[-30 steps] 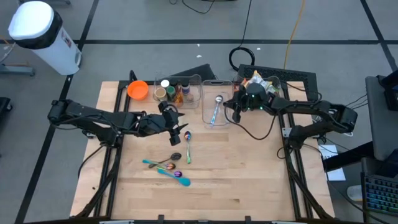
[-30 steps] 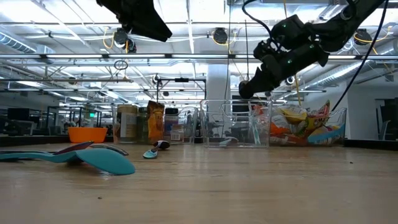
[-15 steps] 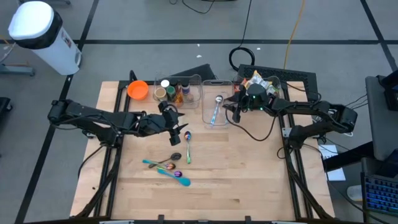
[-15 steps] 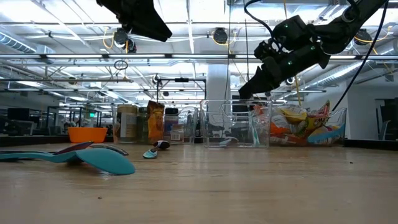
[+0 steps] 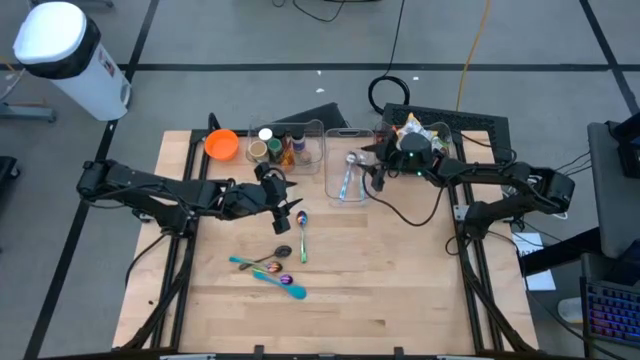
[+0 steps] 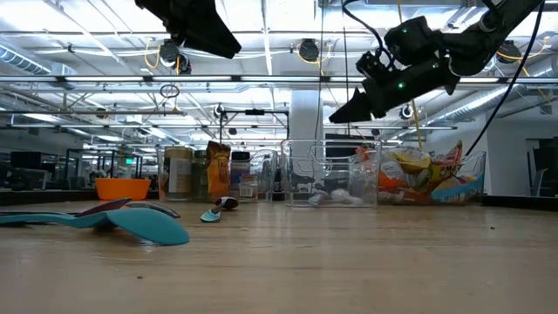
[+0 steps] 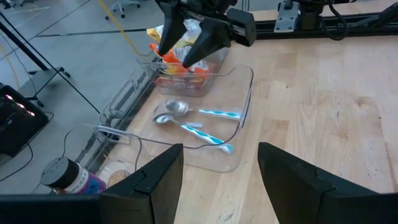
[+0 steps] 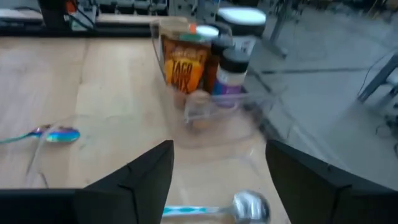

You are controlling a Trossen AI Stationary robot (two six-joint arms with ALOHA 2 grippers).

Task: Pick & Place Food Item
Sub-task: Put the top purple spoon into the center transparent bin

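Hovering over the clear bin, right gripper fingers spread, spoon lying below, released.

A grey floor with dark seams surrounded the wooden counter. A white bin stood at one corner. Beyond, ceiling pipes and lamps ran above a white column.

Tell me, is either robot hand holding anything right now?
No. The right gripper hangs open above the clear bin, where two spoons lie. The left gripper is open over the table, holding nothing.
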